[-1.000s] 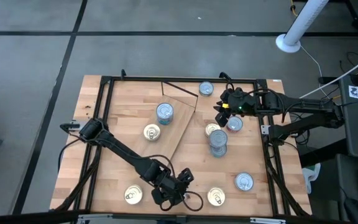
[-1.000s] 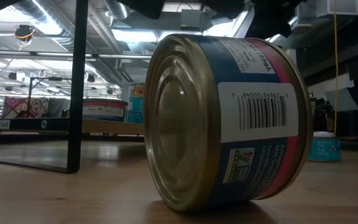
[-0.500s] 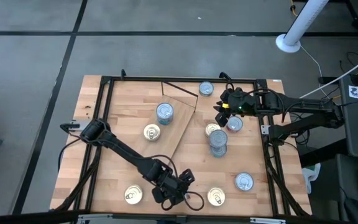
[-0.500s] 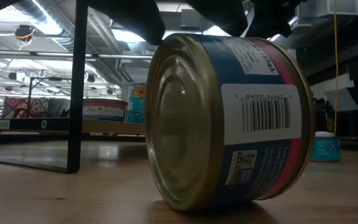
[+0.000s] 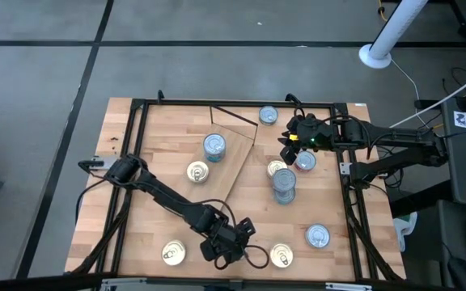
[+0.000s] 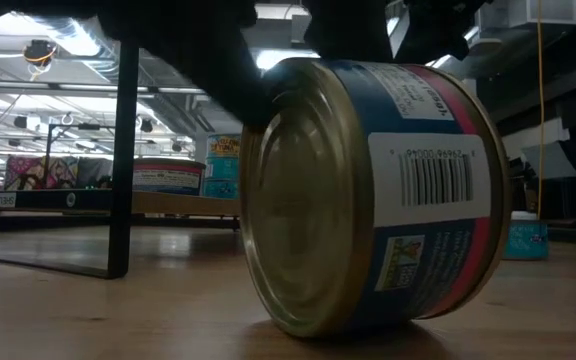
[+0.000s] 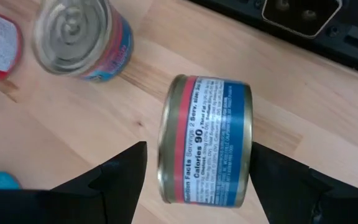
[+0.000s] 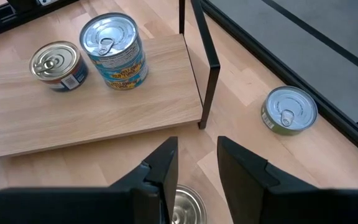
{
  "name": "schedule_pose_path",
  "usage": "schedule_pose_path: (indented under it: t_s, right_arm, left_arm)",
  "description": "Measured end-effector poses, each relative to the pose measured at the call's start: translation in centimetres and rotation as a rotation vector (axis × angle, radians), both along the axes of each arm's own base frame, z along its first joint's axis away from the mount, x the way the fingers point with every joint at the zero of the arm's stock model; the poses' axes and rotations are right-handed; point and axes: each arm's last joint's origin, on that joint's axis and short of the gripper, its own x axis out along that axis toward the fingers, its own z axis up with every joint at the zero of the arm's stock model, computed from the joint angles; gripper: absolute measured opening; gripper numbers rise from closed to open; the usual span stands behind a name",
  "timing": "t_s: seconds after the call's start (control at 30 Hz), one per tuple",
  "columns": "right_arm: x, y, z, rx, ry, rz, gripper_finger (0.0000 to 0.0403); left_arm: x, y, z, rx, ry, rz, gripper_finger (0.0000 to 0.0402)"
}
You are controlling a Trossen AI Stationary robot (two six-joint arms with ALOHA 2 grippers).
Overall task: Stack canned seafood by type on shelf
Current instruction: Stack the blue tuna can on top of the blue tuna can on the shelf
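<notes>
The table (image 5: 160, 234) is a slatted wooden top inside a dark frame, and the shelf (image 5: 201, 195), a light plywood board on thin dark bars, sits on its far half. Three tins already stand on the shelf: a two-high stack of silver-topped tins (image 5: 214, 145) with blue labels and a gold-lidded tin (image 5: 197, 171). A two-high stack of tins (image 5: 284, 185) rises right of the shelf, and single tins lie about the table, among them one at the near left (image 5: 172, 253) and one at the near right (image 5: 317, 236).

The left gripper (image 5: 226, 245) is low over the near edge, its fingers (image 7: 114, 180) spread wide either side of a tin lying on its side (image 7: 206, 140). That tin has a gold lid and a blue label with a red band, and it rests on its curved wall, so I judge that it could roll. The step in hand looks like the pickup of this tin. The next move calls for the fingers to close squarely on the two flat ends, then a lift and a turn upright before it joins its own kind.

The right gripper (image 5: 295, 145) waits above the table beside the shelf's right edge, fingers (image 8: 160, 171) a little apart and holding nothing.
</notes>
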Motion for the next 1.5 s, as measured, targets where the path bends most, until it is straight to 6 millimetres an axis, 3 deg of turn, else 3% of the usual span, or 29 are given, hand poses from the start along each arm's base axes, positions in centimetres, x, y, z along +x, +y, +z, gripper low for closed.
schedule_pose_path:
  t_s: [0.23, 0.47, 0.73, 1.07, 1.5]
  right_arm:
    - [0.0, 0.0, 0.0, 0.0, 0.001, 0.0, 0.0113]
    - [0.0, 0.0, 0.0, -0.004, 0.003, 0.005, 0.0113]
    - [0.0, 0.0, 0.0, -0.004, 0.003, 0.005, 0.0113]
    - [-0.5, 0.0, 0.4, -0.024, -0.008, 0.024, 0.0113]
    - [-4.3, 0.2, 3.2, -0.06, -0.146, 0.028, 0.0113]
  left_arm:
    - [0.3, 0.4, -0.5, 0.003, 0.01, 0.003, 0.026]
    - [0.4, 0.4, -0.4, -0.004, 0.006, 0.012, 0.0196]
    - [0.4, 0.4, -0.4, -0.018, 0.008, 0.036, 0.0194]
    - [1.5, 1.3, 0.0, -0.096, -0.04, 0.198, 0.0197]
    - [3.2, 2.9, 4.5, 0.159, -0.246, 0.293, 0.0199]
